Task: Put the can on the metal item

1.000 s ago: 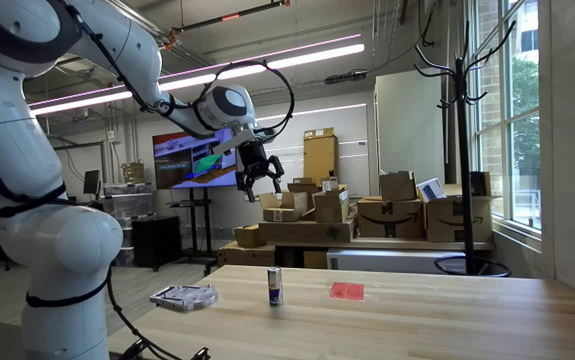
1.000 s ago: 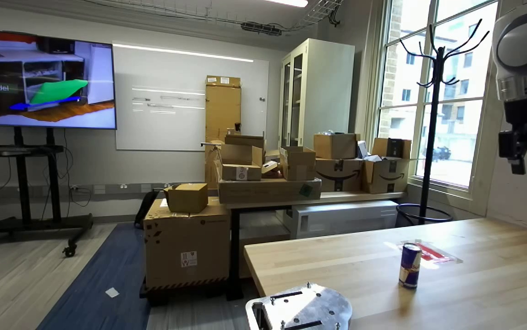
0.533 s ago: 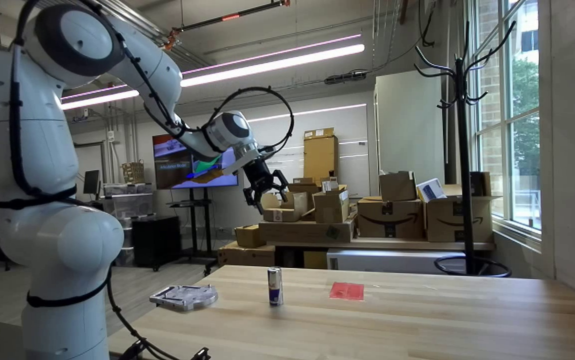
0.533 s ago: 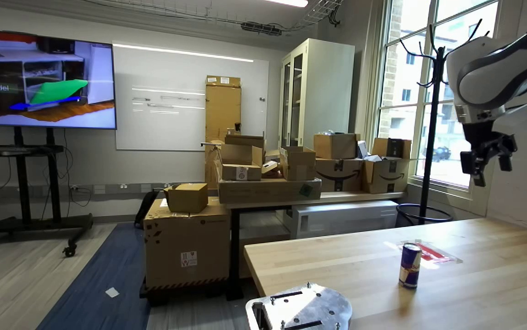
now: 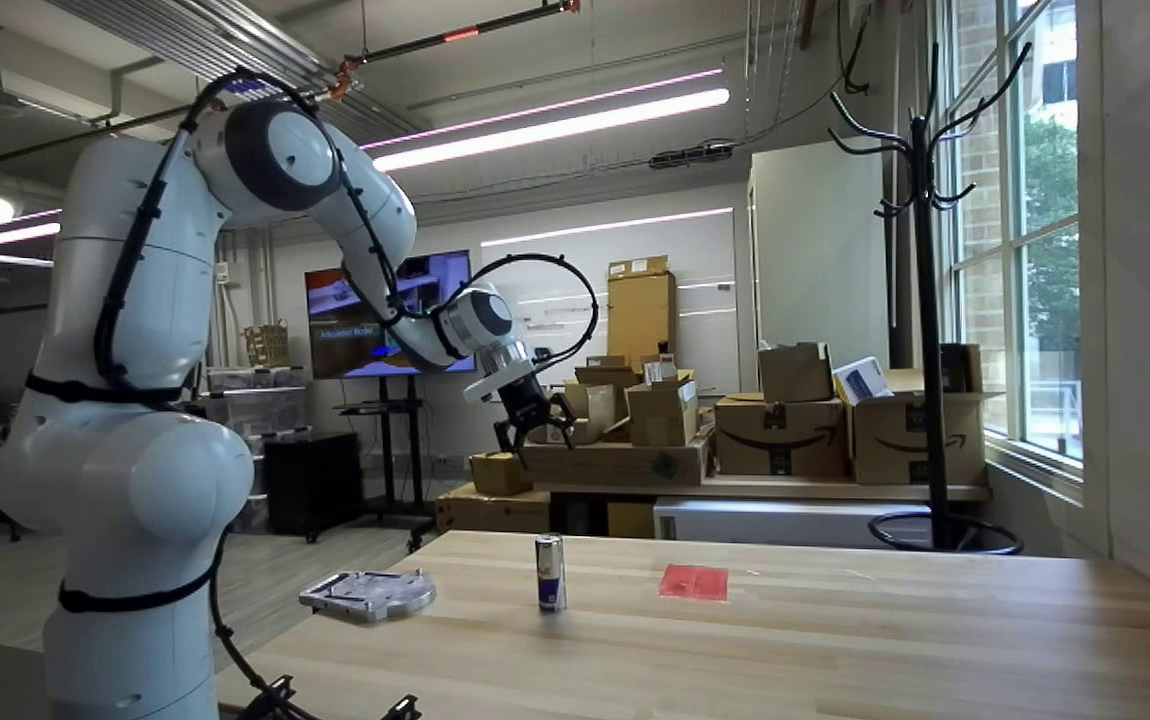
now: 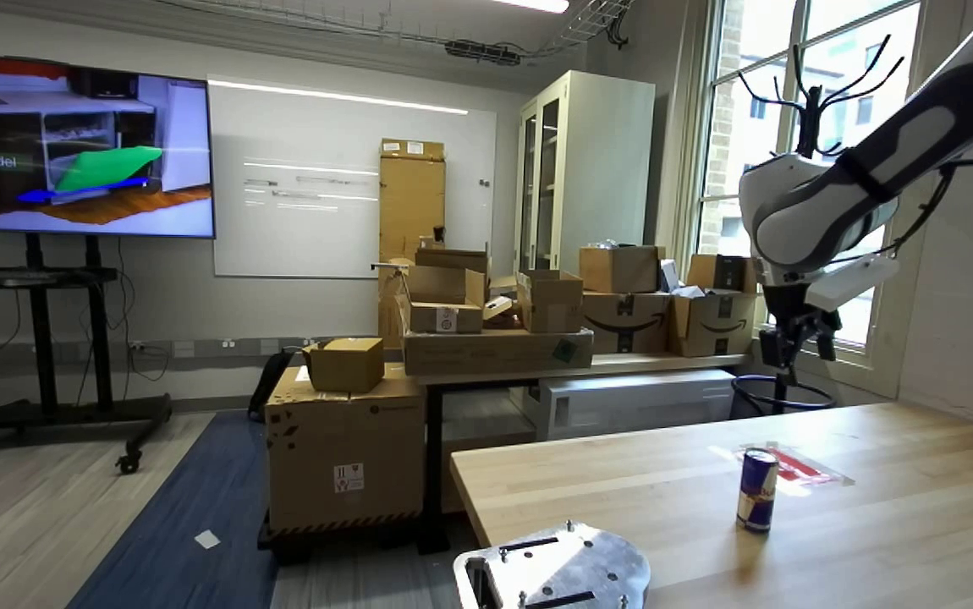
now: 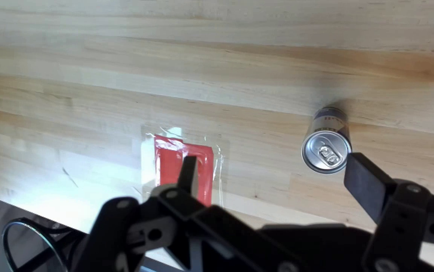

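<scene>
The can stands upright on the wooden table in both exterior views. In the wrist view its silver top and tab face the camera, close beside the right-hand finger in the picture. The metal item lies flat at the table's edge; it also shows in an exterior view at the bottom. It is out of view in the wrist view. My gripper is open and empty, high above the table, fingers pointing down. It also shows in an exterior view and the wrist view.
A flat red object under clear tape lies on the table near the can. A black coat rack stands behind the table by the window. Cardboard boxes are stacked on a shelf at the back.
My arm has swung and lowered, bringing the open gripper down towards table height. In an exterior view it has moved left across the window. The can and metal item have not moved.
</scene>
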`<act>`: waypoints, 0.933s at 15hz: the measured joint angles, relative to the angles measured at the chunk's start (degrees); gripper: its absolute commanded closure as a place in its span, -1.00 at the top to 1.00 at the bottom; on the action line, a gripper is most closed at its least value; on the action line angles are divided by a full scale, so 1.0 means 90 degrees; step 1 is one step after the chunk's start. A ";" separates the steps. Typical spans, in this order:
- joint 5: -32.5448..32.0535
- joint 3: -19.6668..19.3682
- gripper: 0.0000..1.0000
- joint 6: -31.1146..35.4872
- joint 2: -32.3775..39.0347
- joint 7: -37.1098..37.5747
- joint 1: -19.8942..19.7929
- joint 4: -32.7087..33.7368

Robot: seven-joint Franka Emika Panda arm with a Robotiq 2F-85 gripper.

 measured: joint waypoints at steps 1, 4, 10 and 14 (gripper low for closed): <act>0.0025 0.0000 1.00 0.0075 0.0246 0.0000 0.0029 0.0123; 0.0237 0.0000 1.00 0.0319 0.0866 -0.0003 0.0050 0.0380; 0.0996 0.0002 1.00 0.0958 0.1567 -0.0058 0.0055 0.0484; 0.1006 -0.0005 1.00 0.1229 0.1812 -0.0058 0.0063 0.0487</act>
